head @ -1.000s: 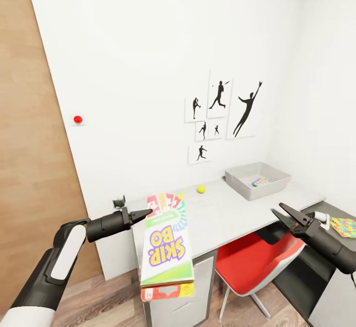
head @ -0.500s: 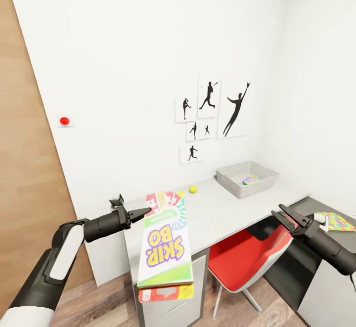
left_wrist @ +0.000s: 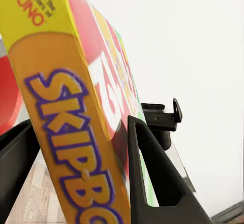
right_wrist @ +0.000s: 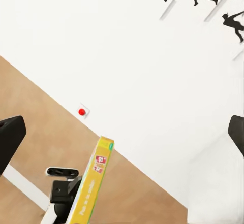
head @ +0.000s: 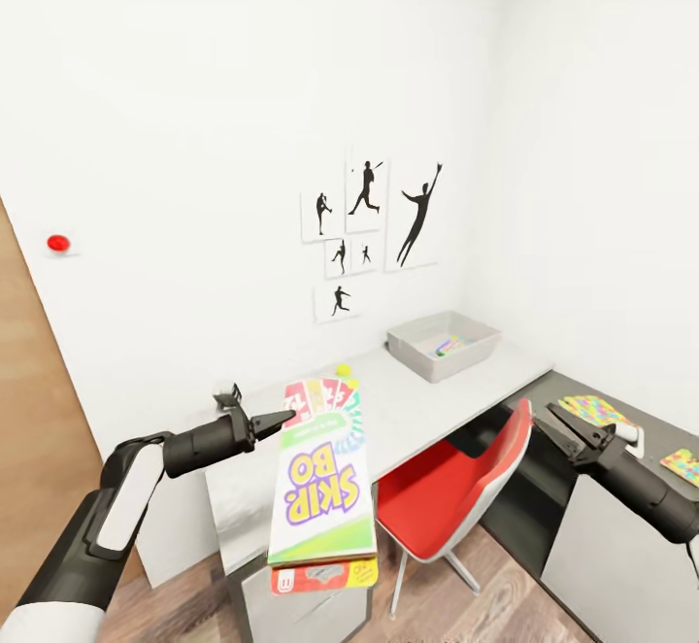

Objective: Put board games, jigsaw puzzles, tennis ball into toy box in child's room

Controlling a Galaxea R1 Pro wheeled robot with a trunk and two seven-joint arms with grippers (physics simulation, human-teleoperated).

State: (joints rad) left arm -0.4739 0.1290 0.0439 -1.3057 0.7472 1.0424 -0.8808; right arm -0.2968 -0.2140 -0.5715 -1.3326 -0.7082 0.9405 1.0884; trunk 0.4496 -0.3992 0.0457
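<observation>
The board game (head: pixel 323 473) — a flat Skip-Bo box with a yellow-green-pink cover and red edges — hangs in the air in front of the robot, held by one short end in the left gripper (head: pixel 282 419). In the head view the box slopes down and toward the camera, its printed face up, its far end over the near corner of the tabletop (head: pixel 427 400). The left wrist view shows the box (left_wrist: pixel 76 132) edge-on between two dark fingers (left_wrist: pixel 152 183), which are closed against its two faces.

Just past the far end of the box, the tennis ball (head: pixel 343 369) sits on the tabletop, partly hidden behind the box's edge. Farther along, near the wall, stands the toy box (head: pixel 444 344), a light grey tub with something multicoloured lying inside it. On the lower dark section of the table, to the right, lie two jigsaw puzzles: one (head: pixel 594 410) just beyond the right arm and another (head: pixel 683 465) at the picture's edge.

The right gripper (head: pixel 559 424) hangs in the air with nothing in it, its fingers parted in a moderate V, above the lower section and beside a red chair (head: pixel 449 492) tucked under the desk. On the white wall hang black silhouette sports pictures (head: pixel 374 220) — and a small red button (head: pixel 58 243) well to the left.
</observation>
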